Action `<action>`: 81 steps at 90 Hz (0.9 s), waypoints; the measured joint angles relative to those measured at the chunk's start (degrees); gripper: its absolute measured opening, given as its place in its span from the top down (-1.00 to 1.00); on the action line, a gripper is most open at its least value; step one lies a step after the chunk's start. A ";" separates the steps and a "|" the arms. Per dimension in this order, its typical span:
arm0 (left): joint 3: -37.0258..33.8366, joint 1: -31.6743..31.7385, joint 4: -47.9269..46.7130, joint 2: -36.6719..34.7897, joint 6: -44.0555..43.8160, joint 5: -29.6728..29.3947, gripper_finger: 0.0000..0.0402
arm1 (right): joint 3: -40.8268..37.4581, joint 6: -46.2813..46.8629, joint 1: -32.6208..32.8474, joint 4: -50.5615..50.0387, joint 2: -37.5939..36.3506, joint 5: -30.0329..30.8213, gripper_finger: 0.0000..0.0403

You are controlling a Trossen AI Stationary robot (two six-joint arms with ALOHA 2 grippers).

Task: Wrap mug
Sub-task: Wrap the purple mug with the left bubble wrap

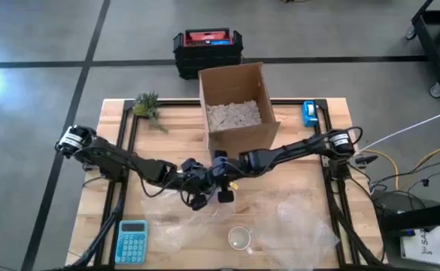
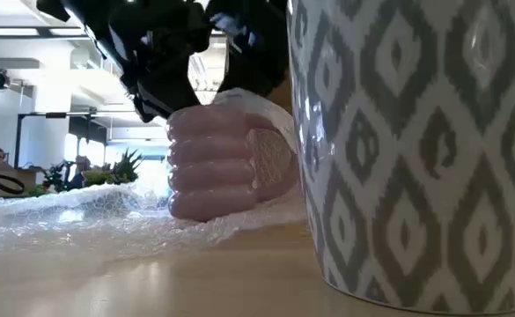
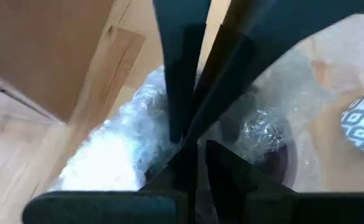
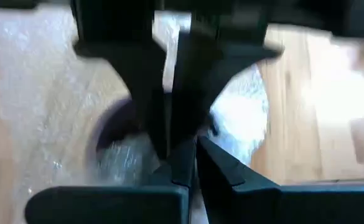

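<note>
A pink mug stands upright at the table's middle, bundled in clear bubble wrap that spreads toward the near edge. Its dark mouth shows through the wrap. My left gripper and my right gripper meet tip to tip just above it, both shut on the wrap. A grey-and-white patterned mug stands upright on the table near the front edge. My left gripper pinches a bunched part of the bubble wrap on top of the pink mug, coming slanting down from the table's left; its own fingers hide the exact spot. The wrap lies draped over the mug, which rests on the table. My right gripper pinches the bubble wrap beside the mug's mouth, slanting down from the table's right. How many layers it has cannot be told. The wrapped mug stays on the table.
An open cardboard box of packing peanuts stands just behind the grippers. A blue calculator lies at the front left, a small plant at the back left, and a blue tape dispenser at the back right.
</note>
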 joint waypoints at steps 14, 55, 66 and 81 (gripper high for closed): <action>-0.12 -0.03 -0.03 -2.87 0.03 0.47 0.89 | 0.15 0.24 0.15 -0.89 0.33 -0.07 0.99; -0.02 0.04 0.52 -8.44 0.00 -7.87 0.89 | 0.07 0.30 0.41 -1.18 2.31 -0.79 0.99; -0.04 0.02 0.84 -4.88 0.05 -7.87 0.89 | 0.04 0.30 0.59 -1.32 2.52 -0.82 0.99; 0.26 0.09 1.92 -1.73 0.07 -6.63 0.89 | -0.09 0.12 0.61 -1.69 1.76 -1.01 0.99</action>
